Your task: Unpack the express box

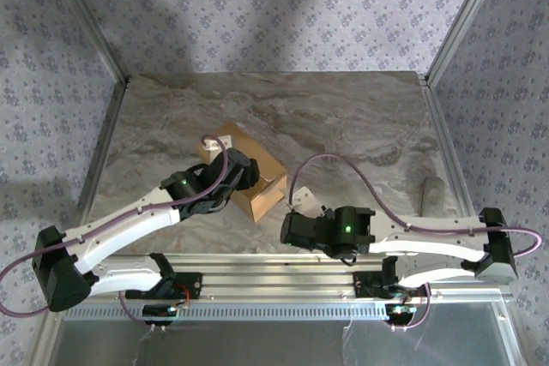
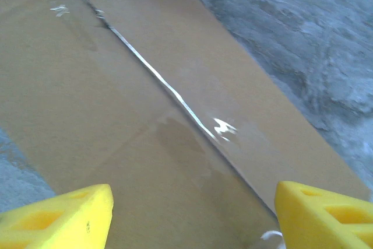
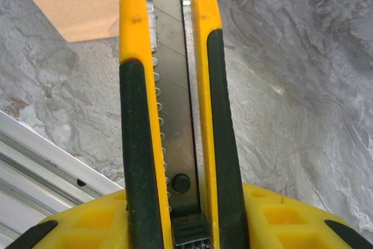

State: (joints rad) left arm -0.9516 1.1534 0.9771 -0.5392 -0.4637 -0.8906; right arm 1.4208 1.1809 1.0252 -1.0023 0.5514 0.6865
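Resting left of centre on the marble table [image 1: 360, 117], the cardboard box [image 1: 268, 184] lies with its flaps shut, contents hidden; the left gripper [image 2: 195, 220] hovers spread above its taped seam, while the right gripper [image 3: 178, 225] pinches a utility knife [image 3: 175, 115] nearby.

The left arm [image 1: 129, 225] is stretched from its base at the near left, forward and to the right, with the wrist bent downward at its far end. The left gripper [image 2: 192, 220] is held wide open, its yellow fingers [image 2: 64, 217] set well apart with nothing clasped between them. The right arm [image 1: 429, 233] is laid low and extended leftward from its base at the near right. The right gripper [image 3: 175, 228] is closed on a utility knife [image 3: 175, 115], whose handle is clamped between the yellow fingers [image 3: 280, 214].
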